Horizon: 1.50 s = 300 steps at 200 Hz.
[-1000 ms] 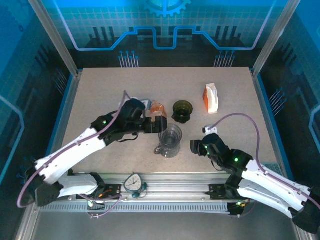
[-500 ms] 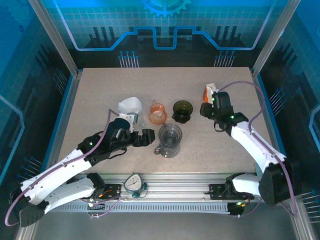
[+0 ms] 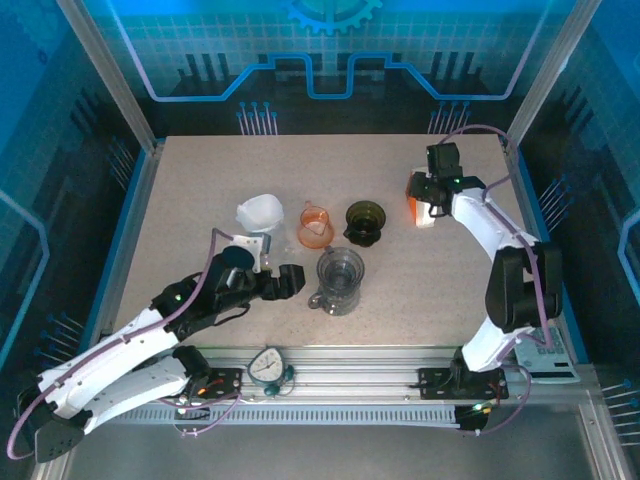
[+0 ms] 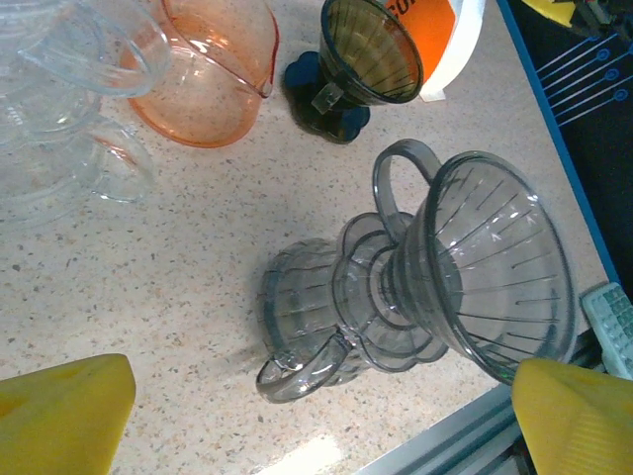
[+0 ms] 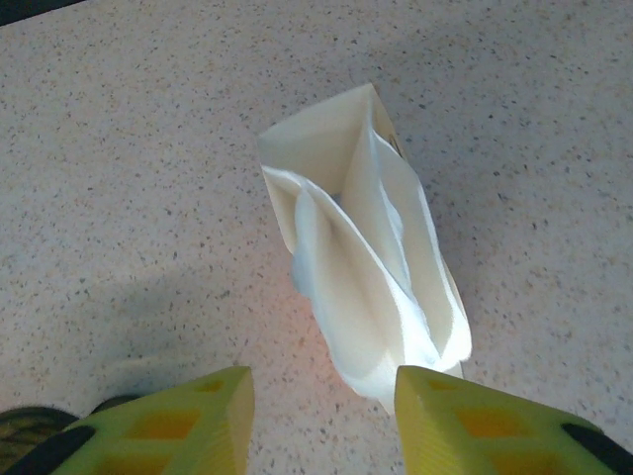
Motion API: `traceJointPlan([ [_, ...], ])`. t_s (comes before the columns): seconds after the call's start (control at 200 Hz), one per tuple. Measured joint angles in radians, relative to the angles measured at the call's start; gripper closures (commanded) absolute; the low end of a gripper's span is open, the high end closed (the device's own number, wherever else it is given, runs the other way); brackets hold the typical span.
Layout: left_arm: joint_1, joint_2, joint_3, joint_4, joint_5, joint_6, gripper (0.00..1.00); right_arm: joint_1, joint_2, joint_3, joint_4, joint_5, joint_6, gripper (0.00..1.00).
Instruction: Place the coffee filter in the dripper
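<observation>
Speckled table (image 3: 200, 190) from above: the left hand (image 3: 291, 280) lies spread at 9 o'clock of the clear dripper (image 3: 341, 270). The right hand (image 3: 428, 192) hovers over the filter pack (image 3: 424, 208) at 2 o'clock.

Left wrist: fingers wide, dripper (image 4: 499, 267) ahead.

Right wrist: fingers (image 5: 475, 421) apart, the open filter pack (image 5: 361, 267) ahead.
</observation>
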Motion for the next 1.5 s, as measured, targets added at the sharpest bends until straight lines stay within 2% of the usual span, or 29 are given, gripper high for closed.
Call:
traceJointPlan([
  [0.155, 0.000, 0.000, -0.005, 0.000, -0.013, 0.000, 0.01, 0.000, 0.065, 0.048, -0.019, -0.008, -0.014, 0.61],
  [0.505, 0.000, 0.009, -0.005, 0.000, -0.039, 0.000, 0.01, 0.003, 0.168, 0.135, -0.054, 0.003, -0.040, 0.70],
  [0.936, 0.002, 0.016, -0.005, -0.008, -0.060, 0.000, 0.01, 0.011, 0.224, 0.184, -0.094, 0.062, -0.079, 0.78],
  [1.106, 0.003, 0.016, -0.005, -0.009, -0.061, 0.000, 0.01, 0.011, 0.240, 0.200, -0.100, 0.065, -0.094, 0.84],
  [1.266, 0.003, 0.016, -0.005, -0.012, -0.061, 0.000, 0.01, 0.016, 0.241, 0.202, -0.100, 0.069, -0.115, 1.00],
  [1.501, 0.004, 0.016, -0.005, -0.015, -0.061, 0.000, 0.01, 0.039, 0.238, 0.201, -0.098, 0.072, -0.129, 1.00],
])
